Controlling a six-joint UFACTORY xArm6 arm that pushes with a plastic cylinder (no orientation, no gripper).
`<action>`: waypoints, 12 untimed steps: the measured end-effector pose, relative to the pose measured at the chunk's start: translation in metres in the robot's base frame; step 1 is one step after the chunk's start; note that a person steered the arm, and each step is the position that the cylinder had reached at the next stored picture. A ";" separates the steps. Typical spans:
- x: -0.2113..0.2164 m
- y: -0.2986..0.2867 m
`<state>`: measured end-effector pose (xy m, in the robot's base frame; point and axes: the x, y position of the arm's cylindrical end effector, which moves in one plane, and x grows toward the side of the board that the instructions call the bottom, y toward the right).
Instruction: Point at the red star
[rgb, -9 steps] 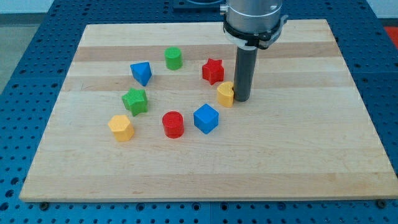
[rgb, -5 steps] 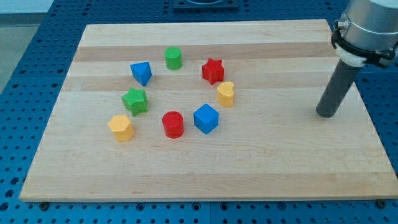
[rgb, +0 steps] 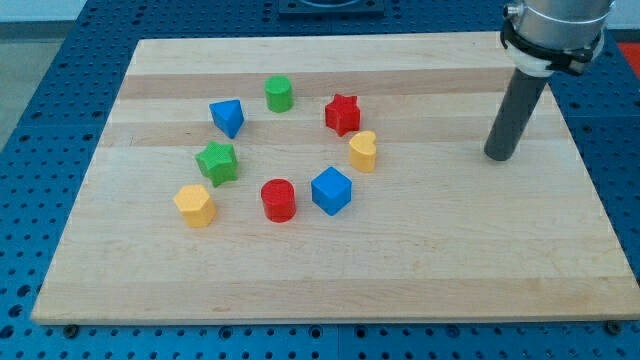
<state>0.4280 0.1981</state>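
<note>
The red star (rgb: 342, 114) lies on the wooden board (rgb: 450, 250), upper middle of a ring of blocks. My tip (rgb: 497, 157) rests on the board far to the view's right of the star, well apart from every block. Just below and right of the star sits a yellow heart-like block (rgb: 362, 151).
The ring also holds a green cylinder (rgb: 279, 94), a blue wedge-like block (rgb: 228, 117), a green star (rgb: 217, 162), a yellow hexagonal block (rgb: 194, 205), a red cylinder (rgb: 279, 200) and a blue cube (rgb: 331, 190).
My tip left the yellow heart-like block, swung far to the view's right, and has now come back slightly up and left. No block has moved.
</note>
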 end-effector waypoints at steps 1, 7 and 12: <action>-0.008 -0.002; -0.058 -0.090; -0.059 -0.136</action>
